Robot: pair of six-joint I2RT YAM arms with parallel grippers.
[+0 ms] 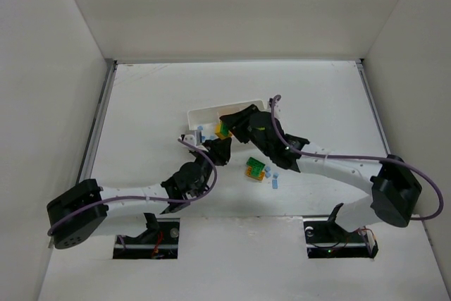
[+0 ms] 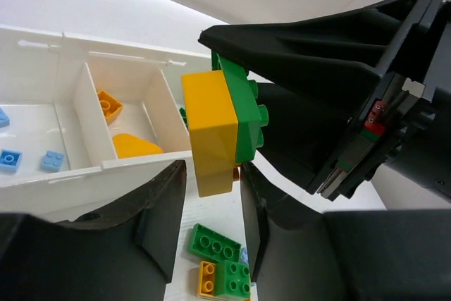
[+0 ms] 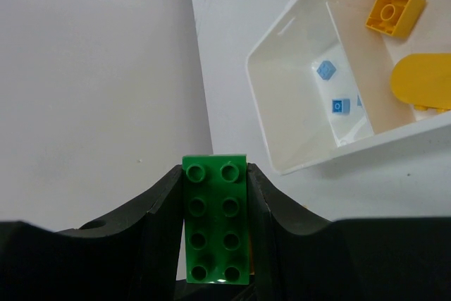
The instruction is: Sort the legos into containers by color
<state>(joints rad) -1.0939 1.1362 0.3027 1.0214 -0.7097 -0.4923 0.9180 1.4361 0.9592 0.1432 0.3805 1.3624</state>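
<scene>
Left gripper (image 2: 213, 199) closing on yellow brick (image 2: 210, 128), right gripper (image 3: 215, 174) clamps green brick (image 3: 215, 234) joined to it.

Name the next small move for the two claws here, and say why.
Likely a gentle pull apart. The right claw grips a green brick, and the left claw is still closing on the yellow brick stuck to it, beside the tray. Joined, the two colours cannot go into separate compartments.

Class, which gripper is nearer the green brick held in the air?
Right. The right gripper clamps the green brick itself; the left gripper closes on the yellow brick stuck to its side.
</scene>
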